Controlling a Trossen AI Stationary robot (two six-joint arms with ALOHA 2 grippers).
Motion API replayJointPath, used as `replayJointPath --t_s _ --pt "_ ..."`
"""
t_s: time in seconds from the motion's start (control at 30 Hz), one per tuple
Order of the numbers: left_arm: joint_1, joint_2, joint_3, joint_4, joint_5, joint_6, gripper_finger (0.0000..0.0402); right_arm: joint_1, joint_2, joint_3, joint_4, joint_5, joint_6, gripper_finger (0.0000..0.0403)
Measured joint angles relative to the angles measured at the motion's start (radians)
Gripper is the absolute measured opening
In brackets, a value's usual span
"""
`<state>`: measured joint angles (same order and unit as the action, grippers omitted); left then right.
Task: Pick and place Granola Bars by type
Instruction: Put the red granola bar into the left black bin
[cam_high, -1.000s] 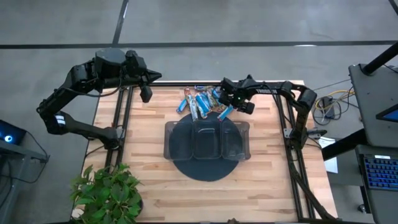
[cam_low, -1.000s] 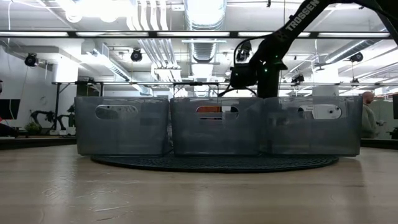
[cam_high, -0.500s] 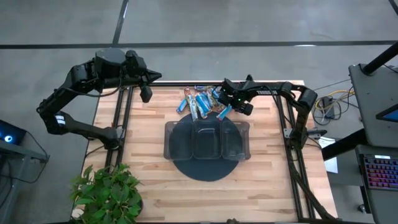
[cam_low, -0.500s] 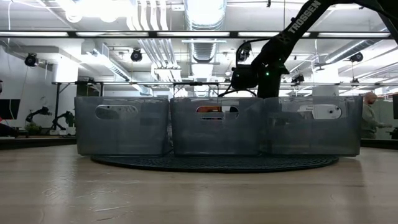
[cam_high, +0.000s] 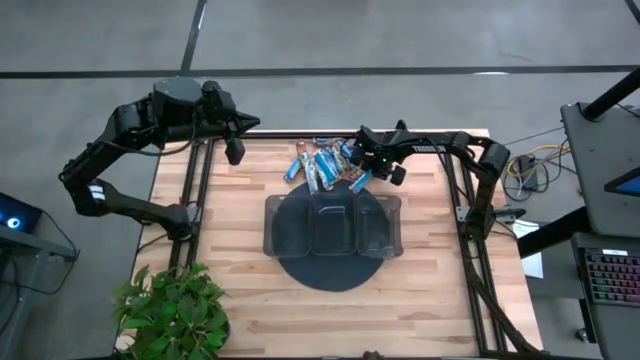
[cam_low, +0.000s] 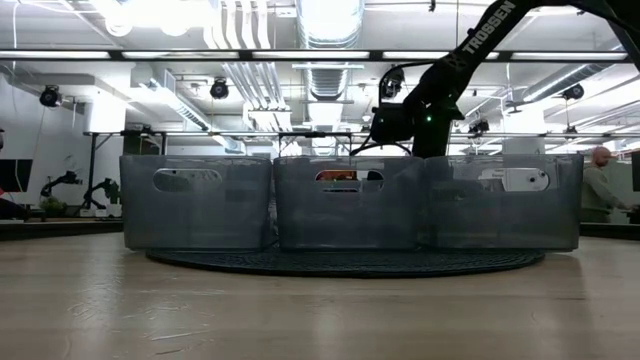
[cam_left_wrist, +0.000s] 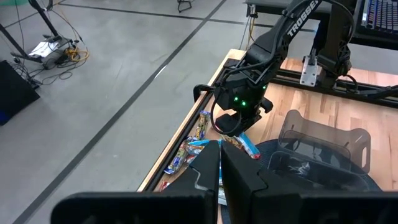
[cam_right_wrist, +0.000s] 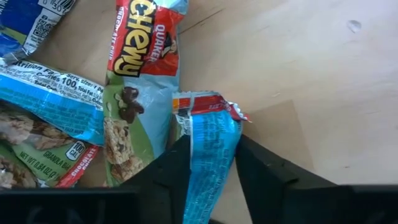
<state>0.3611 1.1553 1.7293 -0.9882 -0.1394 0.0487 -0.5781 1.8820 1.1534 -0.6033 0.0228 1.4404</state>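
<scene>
Several foil-wrapped granola bars (cam_high: 318, 166) lie in a loose pile on the wooden table near its far edge, just beyond the dark three-compartment tray (cam_high: 283, 232). My right gripper (cam_high: 362, 176) is at the pile's right end, closing on a light blue bar (cam_right_wrist: 210, 144). A red and green "Chewy" bar (cam_right_wrist: 138, 87) lies right beside it. My left gripper (cam_high: 235, 152) is shut and empty, held above the table's far left corner. It looks toward the pile and the right arm (cam_left_wrist: 239, 99). My right gripper has the light blue bar between its two fingers (cam_right_wrist: 166, 169), which lie across the bar's long sides (cam_right_wrist: 214, 163). The bar's red crimped end (cam_right_wrist: 205, 102) sticks out past the fingertips. Whether the bar is clear of the table, I cannot tell.
The tray stands on a dark round mat (cam_high: 330, 278) in the table's middle and shows as three grey bins in the low view (cam_low: 350, 215). Black frame rails (cam_high: 195, 200) run along both table sides. A potted plant (cam_high: 175, 310) stands at the near left corner.
My right arm has shifted a little toward the table's far edge and its wrist has turned slightly. It is closing on the light blue bar at the pile's right end.
</scene>
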Motion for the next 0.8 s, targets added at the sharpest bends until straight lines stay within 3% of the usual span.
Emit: replayJointPath --t_s 0.33,0.8 --pt "0.000 0.000 0.000 0.000 0.000 0.000 0.0000 0.000 0.000 0.000 0.013 -0.002 -0.004 0.0055" --pt "0.000 0.000 0.000 0.000 0.000 0.000 0.0000 0.000 -0.040 -0.002 0.012 -0.004 -0.048 0.0047"
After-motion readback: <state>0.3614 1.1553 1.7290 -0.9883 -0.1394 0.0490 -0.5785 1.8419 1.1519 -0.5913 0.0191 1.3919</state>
